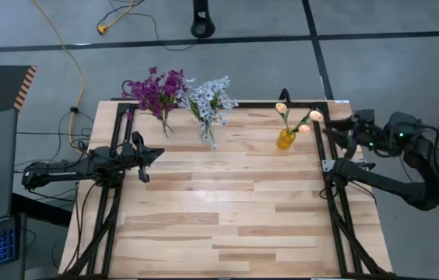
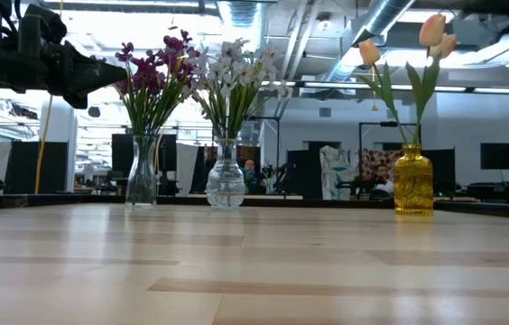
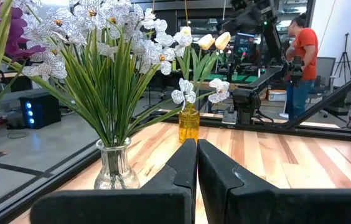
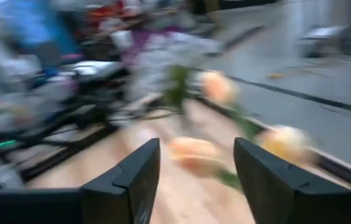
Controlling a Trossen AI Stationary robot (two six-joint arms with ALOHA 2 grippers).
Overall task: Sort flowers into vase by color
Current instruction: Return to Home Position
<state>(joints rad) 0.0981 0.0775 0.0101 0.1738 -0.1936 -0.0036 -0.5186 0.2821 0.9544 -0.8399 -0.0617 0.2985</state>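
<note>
**High view:** The light wood counter is sitting on a grey floor, with a yellow cable trailing off to the left. Three vases are lining the far edge. Purple flowers are standing in the left clear vase, white flowers in the middle clear vase, and peach tulips in the yellow vase. The left end effector is hovering over the left side, well apart from the vases. The right end effector is hanging at the right edge, just beside the tulips.

**Low view:** All three vases are standing upright and apart, with ceiling pipes running behind. The left arm is coming in at the upper left, cut off by the edge.

**Left wrist view:** The jaws are pressing together, clenched on nothing. The white flowers are filling the near side, with the yellow vase beyond them. A person in an orange top is standing past the counter.

**Right wrist view:** The jaws are closing, half open and empty. Tulip heads are showing beyond the gap. Everything farther back is hard to make out.
</note>
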